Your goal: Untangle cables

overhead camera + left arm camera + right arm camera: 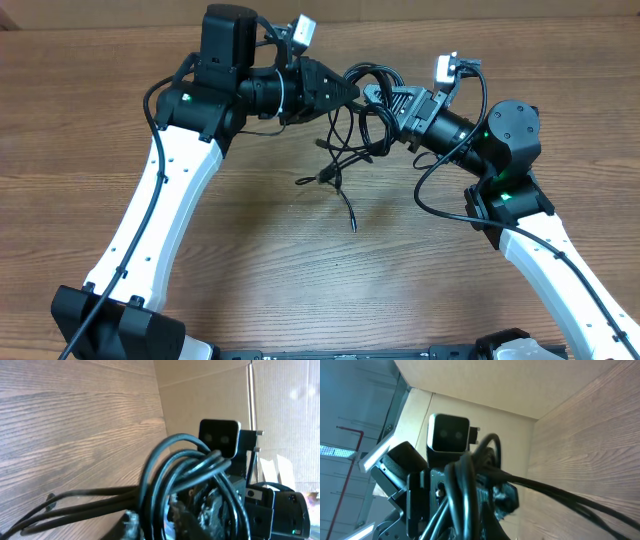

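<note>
Cables (328,177): thin black plug-ended cords, bunched aloft near the middle of the brown wooden desk's (300,290) far edge.
Left gripper (345,90): pinched on the bunch.
Right gripper (385,100): loops hide its jaws; you cannot tell.
Handling: light, limp; take a strand beside the knot.

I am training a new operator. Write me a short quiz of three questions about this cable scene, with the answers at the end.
1. True or false: the cables lie in a neat flat coil on the table.
2. Choose one. Where are the left gripper and the right gripper? A) close together at the cable bunch; B) at opposite table corners; C) outside the overhead view.
3. Fill in: the cables are ____ in colour.

Key: 1 false, they are a tangled bunch with strands hanging toward the table; 2 A; 3 black.
</note>
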Motion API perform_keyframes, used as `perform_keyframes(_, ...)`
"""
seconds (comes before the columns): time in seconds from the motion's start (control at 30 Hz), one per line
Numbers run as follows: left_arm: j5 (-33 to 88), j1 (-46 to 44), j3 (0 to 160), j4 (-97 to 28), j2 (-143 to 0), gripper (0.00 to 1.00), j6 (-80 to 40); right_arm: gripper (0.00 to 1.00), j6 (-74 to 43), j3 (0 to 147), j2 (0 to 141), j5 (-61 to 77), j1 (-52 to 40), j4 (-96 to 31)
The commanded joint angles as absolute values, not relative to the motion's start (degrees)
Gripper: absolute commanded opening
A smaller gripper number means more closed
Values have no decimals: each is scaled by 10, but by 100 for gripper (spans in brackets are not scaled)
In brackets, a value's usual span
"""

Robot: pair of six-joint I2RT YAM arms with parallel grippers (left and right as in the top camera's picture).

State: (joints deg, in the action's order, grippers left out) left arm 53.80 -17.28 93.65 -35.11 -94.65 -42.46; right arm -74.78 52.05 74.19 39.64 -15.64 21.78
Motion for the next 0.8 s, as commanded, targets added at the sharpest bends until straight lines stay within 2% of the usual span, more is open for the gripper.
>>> perform_keyframes(0.0, 533, -184, 947, -343, -936, 8, -425, 4, -757, 525, 727, 408, -158, 224)
perform_keyframes(0.03, 534, -184, 947, -342, -936, 4, -425, 4, -757, 525, 727, 409, -158, 222)
perform_keyframes(0.27, 521, -184, 947, -342, -936, 4, -413, 5, -754, 525, 727, 444, -158, 207)
perform_keyframes(0.33, 515, -183, 947, -340, -936, 4, -391, 15, -743, 525, 727, 445, -158, 177)
perform_keyframes(0.43, 504, -183, 947, -343, -936, 4, -345, 48, -686, 525, 727, 444, -157, 115)
perform_keyframes(0.53, 503, -183, 947, -350, -936, 4, -279, 64, -601, 525, 727, 430, -156, 53)
perform_keyframes(0.63, 484, -182, 947, -383, -936, 4, -215, 75, -502, 525, 727, 416, -156, -10)
perform_keyframes(0.77, 388, -183, 947, -483, -936, 4, -124, 77, -384, 525, 726, 417, -156, -64)
